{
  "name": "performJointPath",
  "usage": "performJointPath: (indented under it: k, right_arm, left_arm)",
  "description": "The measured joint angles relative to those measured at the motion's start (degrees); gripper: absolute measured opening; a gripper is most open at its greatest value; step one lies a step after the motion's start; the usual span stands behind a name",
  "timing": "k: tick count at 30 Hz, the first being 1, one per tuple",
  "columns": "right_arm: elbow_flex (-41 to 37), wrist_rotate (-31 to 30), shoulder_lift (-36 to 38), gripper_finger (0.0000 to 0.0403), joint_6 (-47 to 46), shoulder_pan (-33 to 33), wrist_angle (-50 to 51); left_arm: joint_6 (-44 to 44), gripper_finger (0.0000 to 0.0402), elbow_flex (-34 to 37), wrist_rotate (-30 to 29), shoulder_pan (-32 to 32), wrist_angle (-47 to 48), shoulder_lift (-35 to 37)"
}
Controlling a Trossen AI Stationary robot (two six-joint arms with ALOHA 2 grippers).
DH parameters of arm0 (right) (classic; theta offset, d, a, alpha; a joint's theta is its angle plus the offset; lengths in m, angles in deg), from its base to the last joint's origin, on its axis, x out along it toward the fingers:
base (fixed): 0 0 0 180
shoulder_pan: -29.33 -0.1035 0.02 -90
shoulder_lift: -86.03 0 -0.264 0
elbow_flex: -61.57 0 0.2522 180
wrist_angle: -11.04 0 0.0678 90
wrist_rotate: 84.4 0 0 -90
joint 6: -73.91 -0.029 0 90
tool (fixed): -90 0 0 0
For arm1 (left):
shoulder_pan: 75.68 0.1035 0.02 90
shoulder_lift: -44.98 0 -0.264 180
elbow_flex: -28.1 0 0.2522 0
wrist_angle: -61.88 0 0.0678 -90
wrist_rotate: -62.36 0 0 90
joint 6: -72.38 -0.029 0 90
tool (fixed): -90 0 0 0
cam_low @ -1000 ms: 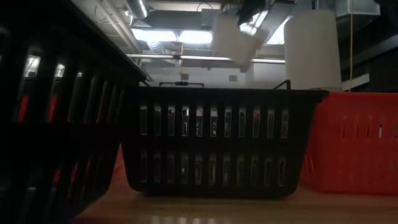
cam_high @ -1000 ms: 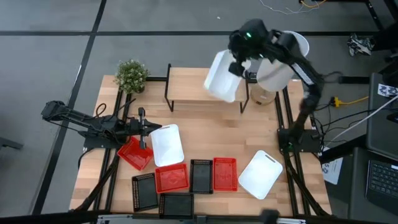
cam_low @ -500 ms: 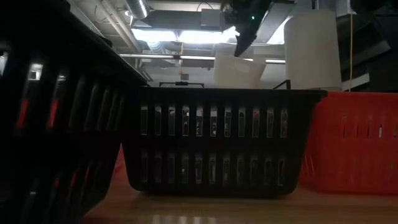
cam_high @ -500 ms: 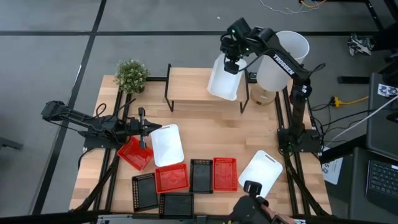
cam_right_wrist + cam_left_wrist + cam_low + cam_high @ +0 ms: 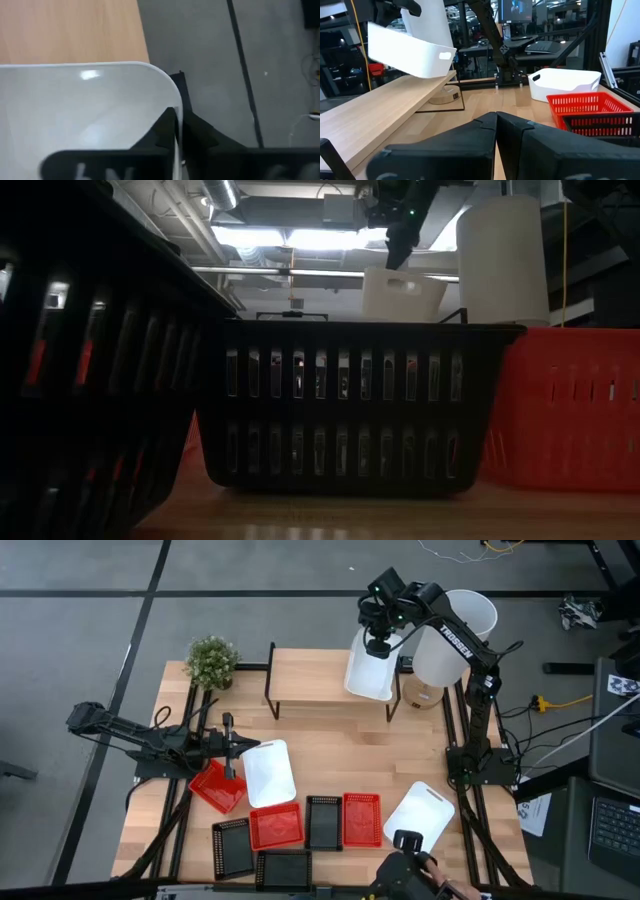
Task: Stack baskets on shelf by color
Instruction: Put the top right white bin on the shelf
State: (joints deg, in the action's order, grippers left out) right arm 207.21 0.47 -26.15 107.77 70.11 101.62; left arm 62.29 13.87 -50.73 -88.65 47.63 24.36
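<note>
white plastic, the held basket [image 5: 372, 668] sits over the right end of the shelf [image 5: 315, 678], its rim pinched by the right pincer [image 5: 379, 643]; whether its base touches the plank is unclear. beside that end of the shelf stands a tall white cylinder [image 5: 446, 638]. in front of the shelf, the left pincer [image 5: 228, 730] rests clenched and empty, beside another white basket [image 5: 268, 772] on the worktop [image 5: 330, 755].
</note>
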Motion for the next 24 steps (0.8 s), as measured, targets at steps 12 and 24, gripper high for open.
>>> performJointPath:
  k: [12,24]
  right_arm:
    - [-0.04,4.39,1.26,0.0122,-3.34,-1.93,-1.50]
    - [-7.25,12.37,1.14,0.0110,-11.17,-14.47,6.12]
  left_arm:
    - [-1.04,0.0000,-0.02,-0.02,0.00,0.07,0.00]
    - [-1.05,0.0000,-0.02,0.00,0.00,0.09,0.00]
